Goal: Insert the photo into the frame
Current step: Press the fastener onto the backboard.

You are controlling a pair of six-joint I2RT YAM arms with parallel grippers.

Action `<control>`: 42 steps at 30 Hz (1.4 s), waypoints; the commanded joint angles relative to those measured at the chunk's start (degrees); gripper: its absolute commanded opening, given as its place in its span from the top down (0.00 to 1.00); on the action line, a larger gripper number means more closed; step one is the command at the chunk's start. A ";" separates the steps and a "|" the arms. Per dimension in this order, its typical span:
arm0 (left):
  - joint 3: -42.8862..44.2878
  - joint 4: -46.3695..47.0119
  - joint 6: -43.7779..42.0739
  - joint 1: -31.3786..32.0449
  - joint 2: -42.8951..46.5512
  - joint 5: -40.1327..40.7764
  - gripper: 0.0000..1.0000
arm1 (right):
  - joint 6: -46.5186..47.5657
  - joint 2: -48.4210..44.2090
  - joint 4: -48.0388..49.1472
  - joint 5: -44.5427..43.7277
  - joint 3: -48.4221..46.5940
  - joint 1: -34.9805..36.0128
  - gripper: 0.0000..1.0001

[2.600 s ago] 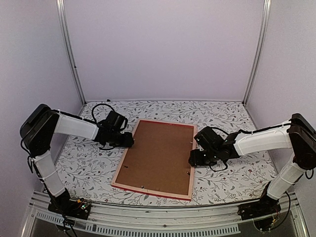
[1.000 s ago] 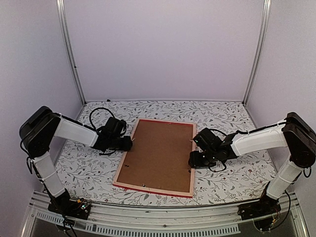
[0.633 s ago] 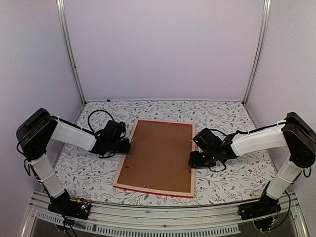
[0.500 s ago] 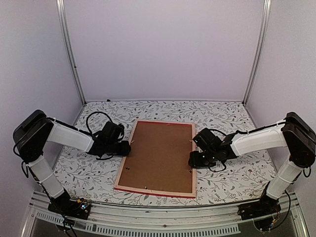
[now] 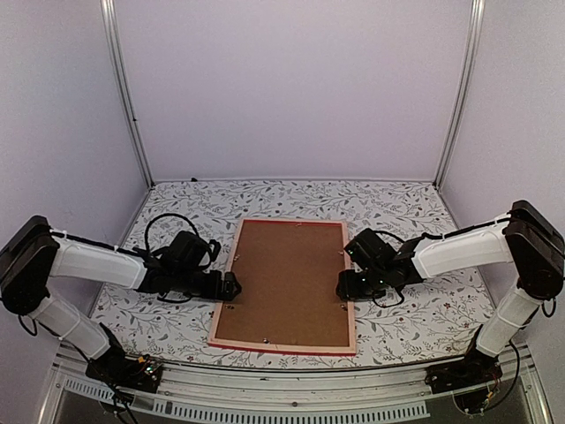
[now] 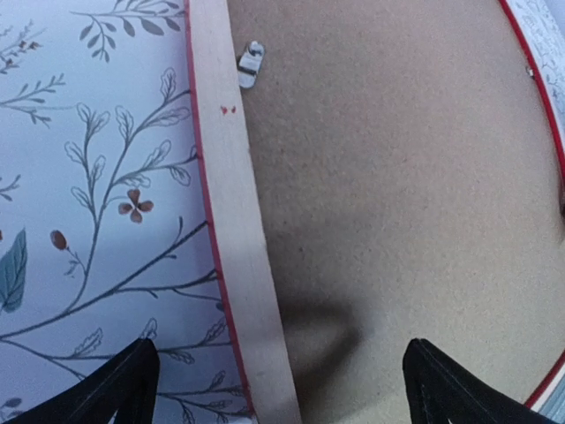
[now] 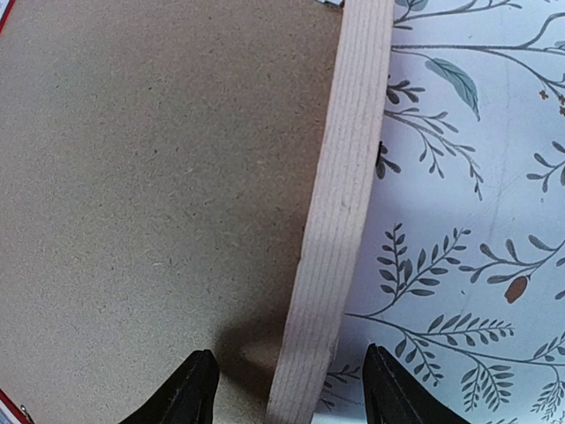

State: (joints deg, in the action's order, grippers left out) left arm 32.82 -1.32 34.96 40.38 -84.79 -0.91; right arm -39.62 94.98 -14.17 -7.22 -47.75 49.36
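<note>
Gently does it: square the frame from both rails

Left hand (image 6: 282,389), fingers wide apart, straddles the left rail of the frame (image 5: 282,346), which lies face-down mid-surface, its brown backing board (image 5: 287,283) uppermost. Right hand (image 7: 291,393), also apart, straddles the right rail. The photo is hidden; likely best to nudge both rails lightly.

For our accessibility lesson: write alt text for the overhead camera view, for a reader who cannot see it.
A red-edged picture frame lies face down on a floral-patterned table, its brown backing board facing up. The left gripper sits at the frame's left rail and the right gripper at its right rail.
</note>
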 commanded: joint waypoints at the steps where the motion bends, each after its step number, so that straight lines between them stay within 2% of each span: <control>1: -3.14 -9.49 2.33 2.61 1.52 -0.33 0.00 | 0.12 0.27 -0.60 -0.25 -1.13 -0.41 0.40; 9: -7.00 -14.93 4.16 9.04 8.30 7.78 0.11 | -0.71 -0.23 0.47 0.20 0.44 -0.38 0.40; 14: -8.47 -15.35 4.55 11.55 11.79 8.82 0.12 | -0.94 0.15 0.96 0.54 0.59 -0.32 0.40; 29: -1.72 -19.16 4.13 14.42 3.38 17.73 0.18 | -1.25 -0.30 1.20 0.80 1.16 -0.32 0.41; 35: -0.83 -17.27 5.14 14.29 0.83 18.27 0.28 | -1.31 -0.23 1.23 0.95 1.25 -0.32 0.41; 42: -0.71 -14.19 7.84 14.14 -1.36 18.11 0.44 | -1.38 -0.50 1.43 0.81 1.78 -0.32 0.41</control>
State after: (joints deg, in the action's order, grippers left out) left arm 33.39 -12.62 41.52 54.48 -82.59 14.87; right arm -40.32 94.98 -13.17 -6.79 -47.16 49.36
